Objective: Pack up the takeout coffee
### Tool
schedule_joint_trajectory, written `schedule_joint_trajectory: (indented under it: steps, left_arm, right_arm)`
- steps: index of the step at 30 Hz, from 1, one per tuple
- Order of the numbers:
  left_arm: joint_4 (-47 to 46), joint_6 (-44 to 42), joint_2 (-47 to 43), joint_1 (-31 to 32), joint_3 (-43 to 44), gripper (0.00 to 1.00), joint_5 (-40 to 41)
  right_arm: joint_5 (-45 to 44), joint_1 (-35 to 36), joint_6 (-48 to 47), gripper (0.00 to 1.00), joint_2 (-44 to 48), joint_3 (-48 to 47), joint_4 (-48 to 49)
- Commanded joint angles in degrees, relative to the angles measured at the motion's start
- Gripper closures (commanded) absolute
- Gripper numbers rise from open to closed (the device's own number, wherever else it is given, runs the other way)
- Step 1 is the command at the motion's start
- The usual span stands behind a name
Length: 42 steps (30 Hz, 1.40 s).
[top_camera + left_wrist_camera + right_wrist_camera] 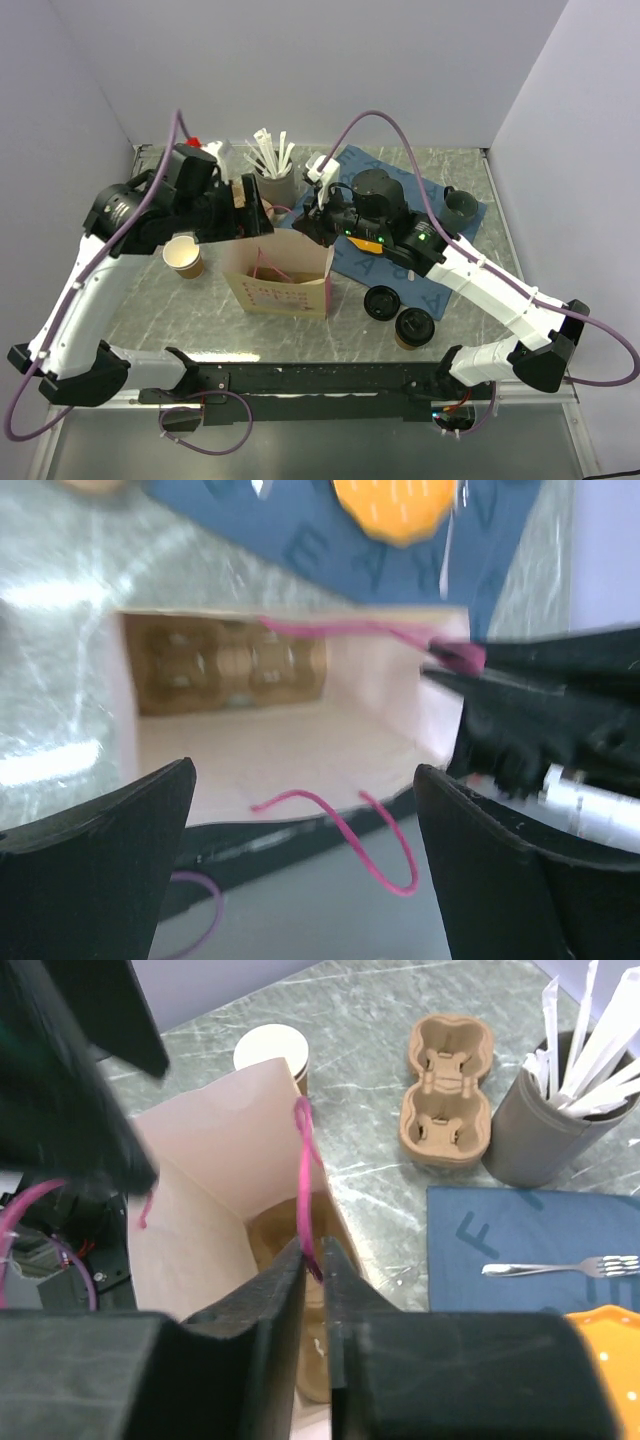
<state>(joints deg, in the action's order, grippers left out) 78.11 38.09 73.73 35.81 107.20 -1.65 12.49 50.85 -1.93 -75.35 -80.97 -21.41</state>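
Observation:
The takeout coffee (413, 327), a brown cup with a black sip lid, stands at the front right of the table, apart from both grippers. The open paper bag (280, 285) stands in the middle with a cardboard cup carrier (230, 665) at its bottom. My right gripper (318, 1255) hovers over the bag's right rim. Its jaws stand a narrow crack apart, with the pink handle cord (305, 1160) running up between them. My left gripper (305, 780) hangs wide open over the bag's mouth with nothing between its fingers. The other pink handle (345, 825) droops loose.
A lidless paper cup (184, 256) stands left of the bag, and a loose black lid (381, 301) lies beside the coffee. A second cup carrier (445, 1090), a grey holder of straws (535, 1125), a blue mat (440, 215), a fork (560, 1268) and an orange plate (610, 1360) lie behind.

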Motion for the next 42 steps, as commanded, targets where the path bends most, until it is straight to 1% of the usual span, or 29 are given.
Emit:
schedule_joint_trajectory:
  steps: [1,2,5,6,7,9,12,13,14,16,18,19,20,21,22,23,25,26,28,29,31,33,34,35,37,38,39,41,42]
  left_arm:
    - [0.47,6.82,-2.28,-0.83,1.27,0.03,15.49]
    - [0.38,7.44,-2.98,-1.35,0.74,0.03,16.49]
    - [-0.41,4.99,-2.46,-7.4,-1.9,0.03,14.67]
    - [0.46,5.68,-1.93,-8.38,-2.51,0.03,15.27]
    - [0.21,6.03,-1.58,-8.91,-4.17,0.03,15.71]
    - [-1.11,4.55,-1.66,-9.97,-6.29,0.03,15.98]
    - [-5.32,1.99,-2.45,-10.59,-10.42,0.03,15.71]
    - [-7.16,1.38,-2.72,-10.85,-12.34,0.03,15.28]
    - [-8.4,1.03,-3.24,-11.55,-13.49,0.02,14.58]
    - [-10.77,-0.55,-3.95,-12.26,-16.39,0.11,10.01]
    - [-14.55,-1.34,-5.96,-12.87,-18.59,0.17,5.72]
    - [-16.04,-2.13,-7.19,-12.96,-20.78,0.18,4.48]
    - [-17.71,-2.05,-7.64,-13.05,-21.76,0.24,3.85]
    - [-18.42,-1.96,-7.99,-13.22,-23.33,0.28,3.24]
    - [-19.39,-2.14,-8.6,-13.31,-24.31,0.31,2.71]
    - [-21.74,-2.23,-8.87,-13.4,-25.27,0.37,2.18]
    - [-23.78,-2.93,-9.31,-13.49,-27.74,0.44,0.16]
    - [-25.01,-3.19,-9.22,-13.49,-28.18,0.54,-0.37]
    - [-25.81,-3.98,-8.87,-13.49,-28.89,0.61,-1.07]
    - [-26.25,-4.33,-8.96,-13.49,-29.06,0.68,-1.42]
    - [-26.95,-5.21,-8.78,-13.49,-29.85,0.74,-1.34]
    - [-25.99,-5.74,-8.43,-13.49,-29.59,0.79,-0.64]
    - [-25.81,-6.0,-8.34,-13.49,-29.68,0.82,-0.72]
    - [-25.81,-6.18,-8.43,-13.49,-29.5,0.88,-0.55]
    - [-25.37,-6.53,-8.61,-13.49,-29.24,0.96,-0.55]
    - [-25.2,-6.62,-8.61,-13.49,-28.98,0.99,-0.9]
    - [-24.76,-6.36,-8.61,-13.49,-28.54,0.99,-1.07]
    - [-23.09,-6.09,-8.17,-13.49,-27.84,0.99,-1.07]
    - [-22.56,-5.57,-8.17,-13.49,-27.48,0.99,-1.07]
  right_arm:
    - [-0.01,-0.31,3.24,0.68,1.78,-2.96,-0.82]
    - [-0.45,-0.31,3.77,0.65,2.05,-3.05,-1.09]
    - [-1.5,-0.31,6.41,0.55,2.93,-4.11,-3.11]
    - [-1.94,-0.23,7.72,0.53,3.28,-4.63,-4.16]
    - [-2.64,-0.31,8.69,0.48,3.63,-5.94,-6.34]
    - [-4.39,-0.31,11.58,0.46,3.9,-7.62,-9.25]
    - [-5.11,-0.23,13.62,0.28,4.77,-10.52,-14.53]
    - [-5.02,-0.23,13.71,0.19,5.38,-11.22,-15.58]
    - [-4.93,-0.23,13.62,0.17,5.65,-11.49,-17.25]
    - [-5.8,-0.23,14.15,0.13,6.79,-12.36,-19.1]
    - [-6.6,-0.23,15.55,0.09,7.41,-13.24,-22.35]
    - [-7.73,-0.31,16.25,0.01,8.11,-13.34,-23.23]
    - [-8.18,-0.31,17.83,0.0,8.55,-13.34,-24.28]
    - [-8.18,-0.31,18.28,0.0,9.69,-12.82,-25.25]
    - [-6.36,-0.4,18.37,0.0,10.31,-12.38,-25.52]
    - [-4.69,-0.4,18.02,0.0,11.1,-11.67,-25.44]
    - [-1.61,-0.66,19.15,0.0,13.29,-8.95,-24.56]
    - [-0.81,-0.84,19.86,0.0,13.91,-8.07,-24.38]
    - [-0.88,-1.02,20.91,0.0,14.97,-6.57,-24.82]
    - [-1.67,-0.93,22.14,0.0,15.14,-6.22,-25.43]
    - [-3.52,-1.02,23.11,0.0,15.24,-5.69,-28.31]
    - [-7.47,-0.93,24.17,0.01,14.62,-6.65,-30.78]
    - [-9.05,-1.02,24.69,0.02,14.36,-7.18,-34.28]
    - [-13.76,-1.02,26.44,0.02,14.09,-7.88,-36.31]
    - [-18.36,-1.1,29.08,0.04,13.13,-10.52,-41.23]
    - [-20.38,-1.19,32.4,0.05,12.95,-11.22,-46.91]
    - [-24.58,-1.28,34.43,0.06,12.43,-12.36,-49.84]
    - [-26.98,-1.37,39.08,0.07,12.42,-12.11,-56.33]
    - [-28.3,-1.37,40.33,0.08,13.29,-10.19,-57.51]
